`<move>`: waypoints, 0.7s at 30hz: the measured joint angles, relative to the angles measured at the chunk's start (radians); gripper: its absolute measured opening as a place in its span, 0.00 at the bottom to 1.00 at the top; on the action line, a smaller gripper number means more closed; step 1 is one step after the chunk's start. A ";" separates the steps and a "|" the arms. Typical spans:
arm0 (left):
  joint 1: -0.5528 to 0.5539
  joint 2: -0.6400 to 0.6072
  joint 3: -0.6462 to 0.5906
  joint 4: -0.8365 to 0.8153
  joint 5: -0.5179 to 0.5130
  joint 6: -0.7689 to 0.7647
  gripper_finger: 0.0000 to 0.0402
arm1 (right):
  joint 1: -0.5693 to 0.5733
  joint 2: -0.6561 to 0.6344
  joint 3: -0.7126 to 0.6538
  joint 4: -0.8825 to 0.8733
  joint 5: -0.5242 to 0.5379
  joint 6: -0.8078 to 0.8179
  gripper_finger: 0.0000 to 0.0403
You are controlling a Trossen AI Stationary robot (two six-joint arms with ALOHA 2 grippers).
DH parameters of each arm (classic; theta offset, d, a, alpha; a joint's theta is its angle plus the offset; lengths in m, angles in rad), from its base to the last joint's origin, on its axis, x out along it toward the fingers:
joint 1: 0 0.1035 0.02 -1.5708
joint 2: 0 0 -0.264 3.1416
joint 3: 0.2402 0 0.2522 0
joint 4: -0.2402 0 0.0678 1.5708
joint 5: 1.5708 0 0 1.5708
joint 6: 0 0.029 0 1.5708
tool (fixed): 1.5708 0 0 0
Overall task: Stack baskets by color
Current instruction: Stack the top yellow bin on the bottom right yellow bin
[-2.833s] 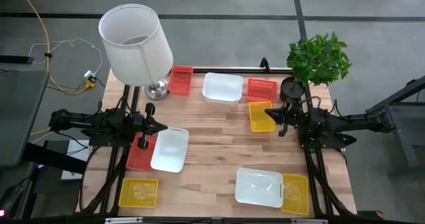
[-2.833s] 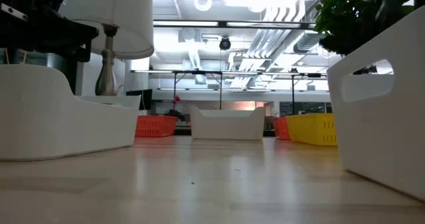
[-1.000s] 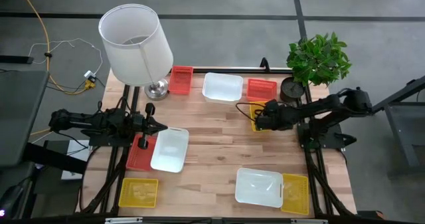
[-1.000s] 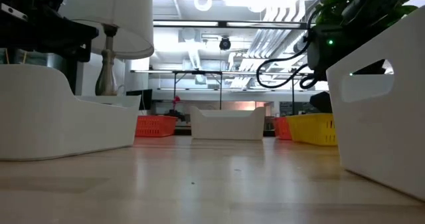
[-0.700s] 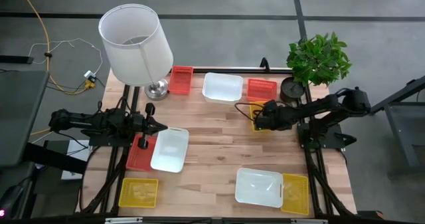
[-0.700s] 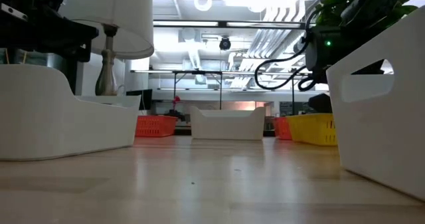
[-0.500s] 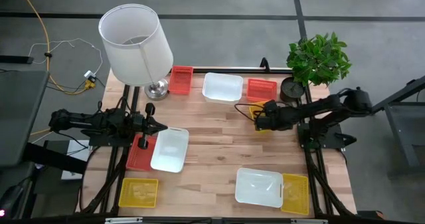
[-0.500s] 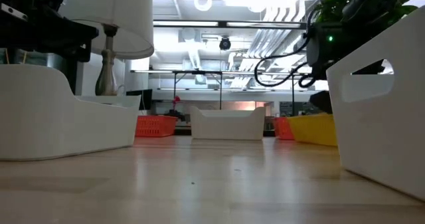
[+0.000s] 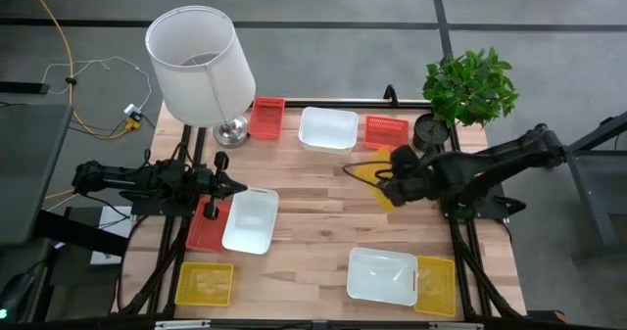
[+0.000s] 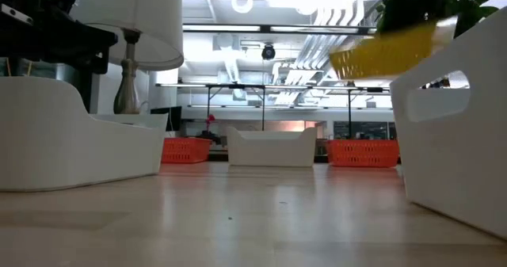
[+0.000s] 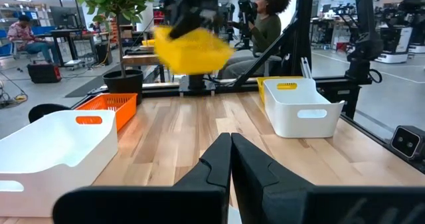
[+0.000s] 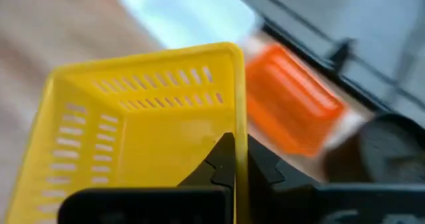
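Observation:
My right gripper [image 9: 385,181] is shut on a yellow meshed basket [image 10: 384,53], which hangs tilted in the air over the table's far right part; it also shows in the left wrist view as a blurred yellow basket [image 11: 189,48]. Two red baskets [image 9: 266,117] [image 9: 386,130] and a white basket [image 9: 328,129] rest on their bottoms along the far edge. A second white basket [image 9: 250,220] lies partly over a third red one [image 9: 201,230] at the left. My left gripper [image 9: 235,185] waits shut and level above them. My right gripper pinches one side wall of the yellow basket at its rim [image 12: 240,121], one finger inside the basket and one outside. The fingers [image 12: 222,159] come slanting down from the table's right side. The basket is lifted clear of the table and tilted.
A big white lamp [image 9: 201,66] stands at the far left corner and a potted plant [image 9: 470,87] at the far right. Near the front edge lie a yellow basket [image 9: 205,283], a white basket [image 9: 382,274] and another yellow one [image 9: 437,285]. Bare wood [image 9: 323,208] shows mid-table.
My right gripper has shut on the yellow basket's wall, then gone up fast and a little toward the near edge, tipping as it rose. The basket has come off the table and now hangs tilted, uncovering the view to the red basket behind it.

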 joint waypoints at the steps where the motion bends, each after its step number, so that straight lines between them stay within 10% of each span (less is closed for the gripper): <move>1: 0.000 0.000 0.000 0.000 0.000 0.000 0.00 | 0.035 0.003 0.037 -0.003 -0.032 -0.001 0.00; 12: 0.000 0.000 0.000 0.000 0.000 0.000 0.00 | 0.398 0.116 0.284 -0.207 -0.406 0.164 0.00; 21: 0.000 0.000 0.000 0.000 0.000 0.000 0.00 | 0.566 0.186 0.306 -0.299 -0.837 0.601 0.00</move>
